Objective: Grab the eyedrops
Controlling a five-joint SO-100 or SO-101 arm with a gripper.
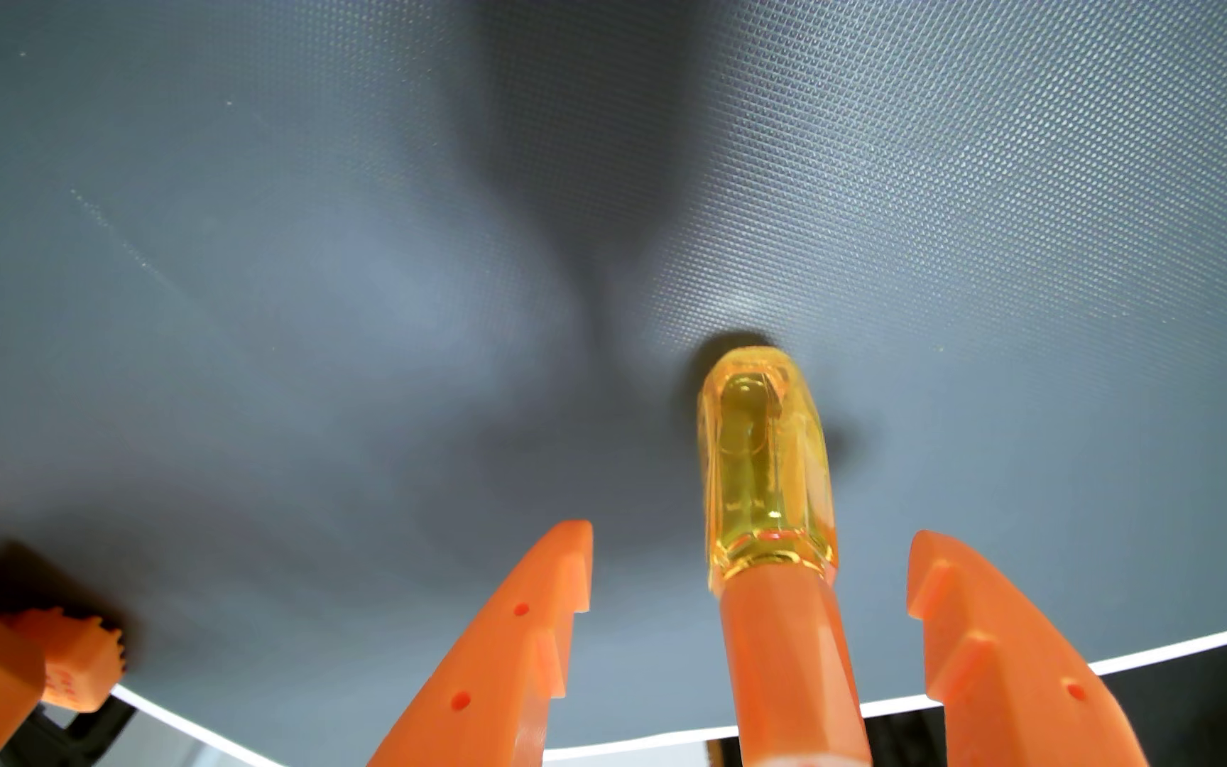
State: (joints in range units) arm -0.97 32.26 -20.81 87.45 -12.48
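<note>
I see the eyedrops (765, 472) as a clear amber-yellow bottle with an opaque orange cap. My gripper (747, 568) is the same bright orange, its fingers (515, 649) dotted with small red-orange holes. The mat (301, 295) is dark blue-grey, finely dimpled in a regular grid, with a thin white edge.

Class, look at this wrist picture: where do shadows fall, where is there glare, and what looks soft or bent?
In the wrist view, a broad dark shadow crosses the grey mat above the eyedrop bottle; glare brightens the mat's weave just above the bottle; the open end effector looks crisp, not soft; the mat's white edge bows.
</note>
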